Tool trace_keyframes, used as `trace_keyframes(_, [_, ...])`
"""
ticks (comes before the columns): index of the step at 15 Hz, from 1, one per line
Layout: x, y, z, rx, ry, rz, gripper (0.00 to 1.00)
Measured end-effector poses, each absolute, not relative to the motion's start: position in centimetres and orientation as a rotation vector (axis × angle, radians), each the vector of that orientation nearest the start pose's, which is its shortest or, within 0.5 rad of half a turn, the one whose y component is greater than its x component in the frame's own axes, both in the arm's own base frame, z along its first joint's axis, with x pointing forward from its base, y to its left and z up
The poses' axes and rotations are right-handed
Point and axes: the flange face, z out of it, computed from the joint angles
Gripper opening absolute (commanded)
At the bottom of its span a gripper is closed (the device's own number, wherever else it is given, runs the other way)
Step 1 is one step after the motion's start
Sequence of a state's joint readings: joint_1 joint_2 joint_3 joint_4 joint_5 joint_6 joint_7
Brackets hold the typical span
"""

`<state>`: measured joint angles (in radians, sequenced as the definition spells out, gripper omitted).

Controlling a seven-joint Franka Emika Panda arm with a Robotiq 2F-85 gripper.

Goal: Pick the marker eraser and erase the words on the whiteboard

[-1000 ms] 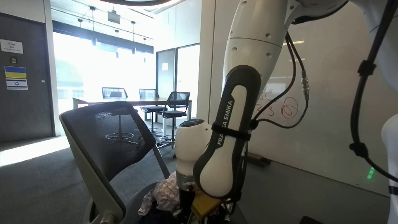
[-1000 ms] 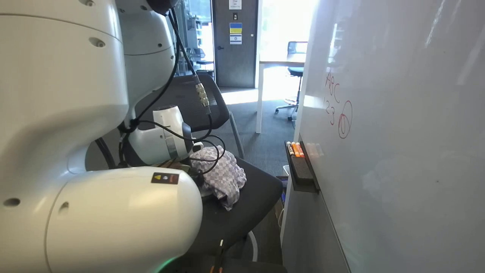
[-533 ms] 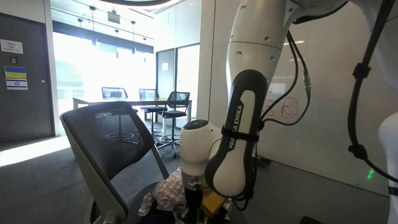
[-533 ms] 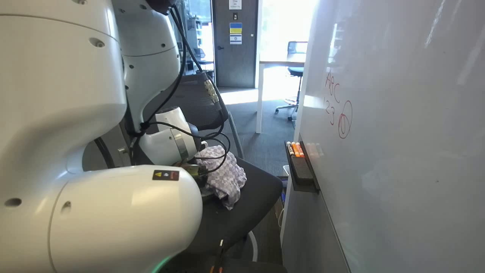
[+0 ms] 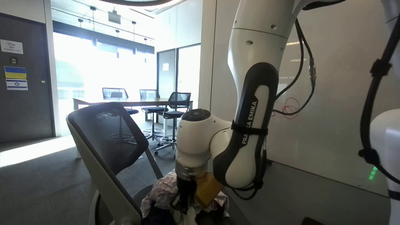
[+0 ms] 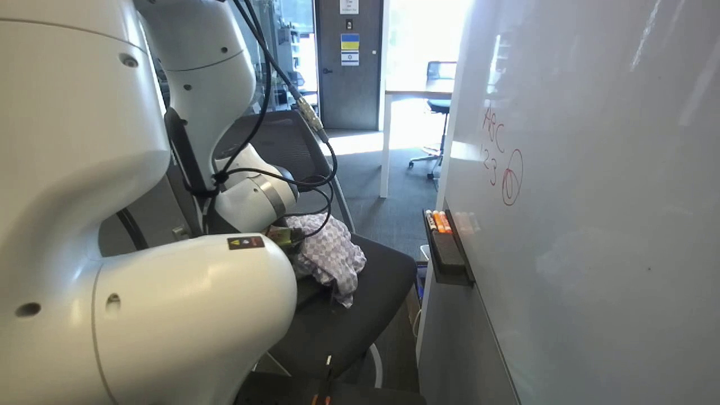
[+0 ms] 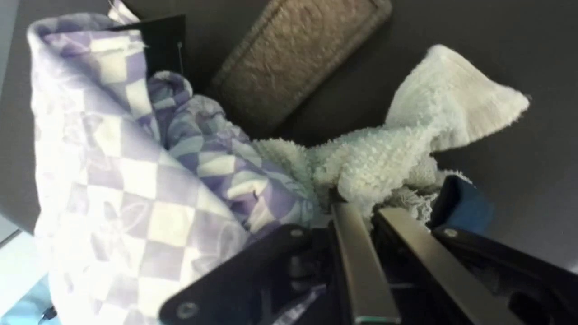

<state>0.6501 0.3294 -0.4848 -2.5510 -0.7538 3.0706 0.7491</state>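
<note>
Pinching a white cloth [image 7: 393, 153], the claw [image 7: 361, 210] stands nearly closed. Lifting, we might drag the checked cloth [image 7: 149, 189] too, since the two touch.

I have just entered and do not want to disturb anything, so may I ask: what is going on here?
A white robot arm, reaching over a dark chair seat, appears to have its black gripper closed on a white, fluffy cloth, next to a purple-and-white checked cloth. A brown, rectangular block, probably the marker eraser, lies on the seat outside the grip. On the glossy white whiteboard, the red handwritten letters, numbers and loops have not yet been erased.
</note>
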Motion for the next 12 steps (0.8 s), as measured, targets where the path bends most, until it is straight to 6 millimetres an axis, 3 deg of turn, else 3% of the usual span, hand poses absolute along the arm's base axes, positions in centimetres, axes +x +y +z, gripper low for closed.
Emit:
trace_keyframes(4, [45.0, 14.1, 19.2, -3.185, -0.217, -0.602, 0.09])
trace_keyframes(5, [45.2, 14.3, 19.2, -3.177, -0.184, -0.618, 0.34])
trace_keyframes(7, [45.5, 13.7, 18.4, -3.188, -0.125, -0.627, 0.41])
trace_keyframes(12, [45.6, 11.9, 17.1, -3.245, 0.043, -0.587, 0.78])
